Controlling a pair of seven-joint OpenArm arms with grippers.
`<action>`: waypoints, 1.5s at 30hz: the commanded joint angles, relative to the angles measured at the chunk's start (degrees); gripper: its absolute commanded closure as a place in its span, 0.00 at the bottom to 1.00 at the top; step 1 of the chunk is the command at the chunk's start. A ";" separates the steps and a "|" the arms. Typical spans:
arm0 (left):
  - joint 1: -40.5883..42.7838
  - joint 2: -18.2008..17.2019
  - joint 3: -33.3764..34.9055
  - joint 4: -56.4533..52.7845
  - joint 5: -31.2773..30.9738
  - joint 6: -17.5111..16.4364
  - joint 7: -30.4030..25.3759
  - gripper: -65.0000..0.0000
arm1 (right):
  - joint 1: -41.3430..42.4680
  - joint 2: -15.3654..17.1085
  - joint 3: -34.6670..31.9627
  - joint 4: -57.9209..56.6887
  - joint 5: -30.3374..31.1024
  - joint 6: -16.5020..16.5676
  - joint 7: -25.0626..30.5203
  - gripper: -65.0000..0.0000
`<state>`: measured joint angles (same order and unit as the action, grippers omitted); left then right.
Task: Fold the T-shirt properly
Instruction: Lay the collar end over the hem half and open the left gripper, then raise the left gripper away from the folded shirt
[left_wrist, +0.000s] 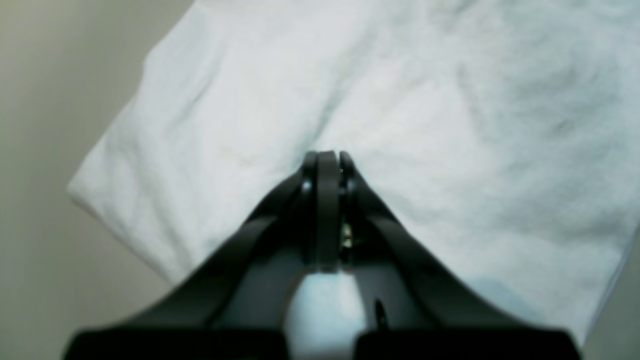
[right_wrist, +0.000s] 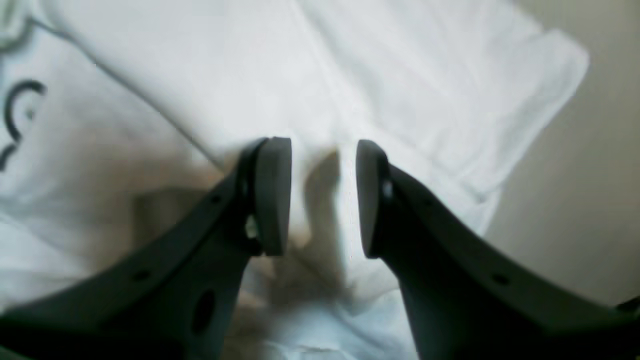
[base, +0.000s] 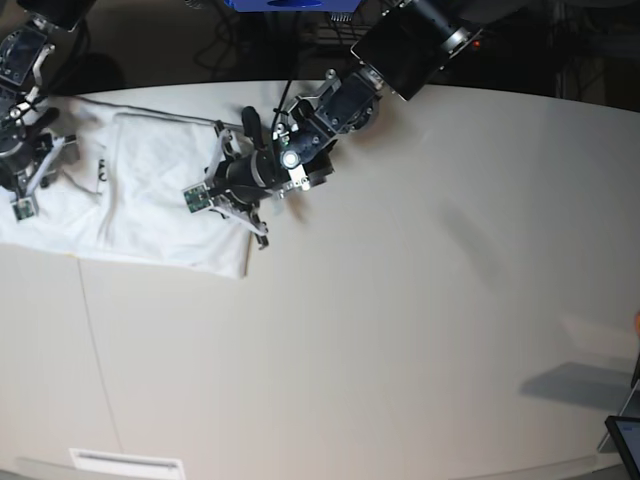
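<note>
Surface: pale table (base: 400, 330), dark clutter behind it. Item: the T-shirt (base: 150, 200), white, partly folded, lying at the table's far left corner in the base view, a trace of dark print (right_wrist: 15, 110) showing. Left gripper (left_wrist: 327, 162): jaws together, nothing visibly pinched, tips over the cloth near its edge. Right gripper (right_wrist: 322, 195): jaws apart, hovering above the cloth, not clamped. You would do well to close squarely on a fold and lift evenly, keeping layers aligned. Containers: none visible.

Matte black curved fingers with flat grey pads (right_wrist: 272, 195), small screw holes, black-and-silver jointed arms (base: 340, 105).
</note>
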<state>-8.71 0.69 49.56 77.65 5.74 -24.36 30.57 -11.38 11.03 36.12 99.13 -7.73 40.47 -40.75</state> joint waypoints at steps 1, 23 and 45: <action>0.05 -1.26 -0.29 -0.24 1.95 0.23 3.94 1.00 | 0.87 1.24 0.41 2.36 0.21 -0.47 0.44 0.68; 16.05 -10.14 -23.06 13.39 2.04 0.40 7.98 1.00 | 3.60 1.41 0.50 4.12 -0.05 -0.47 0.27 0.68; 22.20 -14.97 -28.42 26.66 2.13 0.40 11.59 1.00 | 2.45 1.24 0.50 4.21 -0.05 -0.47 -2.46 0.68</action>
<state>13.98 -13.74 21.37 103.98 6.46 -24.16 40.21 -9.69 11.35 36.29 102.17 -7.92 40.51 -44.31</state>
